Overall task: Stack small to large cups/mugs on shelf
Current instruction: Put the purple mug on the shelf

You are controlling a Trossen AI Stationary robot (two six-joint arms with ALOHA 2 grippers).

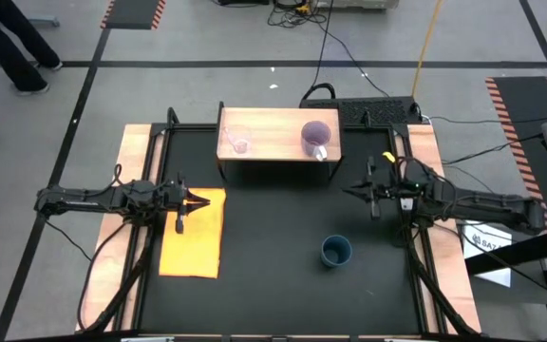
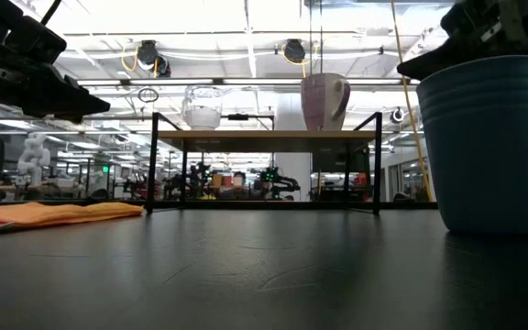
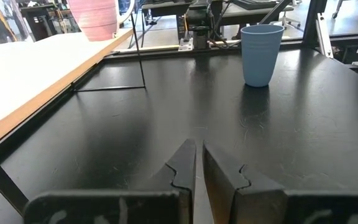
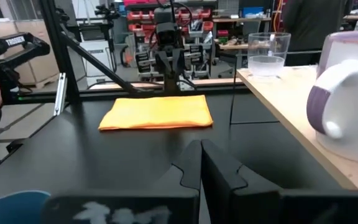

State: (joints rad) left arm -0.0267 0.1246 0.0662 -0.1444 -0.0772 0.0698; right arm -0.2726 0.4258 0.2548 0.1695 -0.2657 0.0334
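both the left gripper and right gripper hover clenched and empty, since the clear glass cup and purple mug already sit apart on the shelf while the blue cup waits on the table.

The left arm reaches in from the table's left edge, its left gripper empty, fingers nearly together. The right arm mirrors it from the right edge, right gripper closed, empty.

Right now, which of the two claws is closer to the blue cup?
The right gripper, just up-table of the blue cup. The left gripper hangs over the orange mat, farther across the table.
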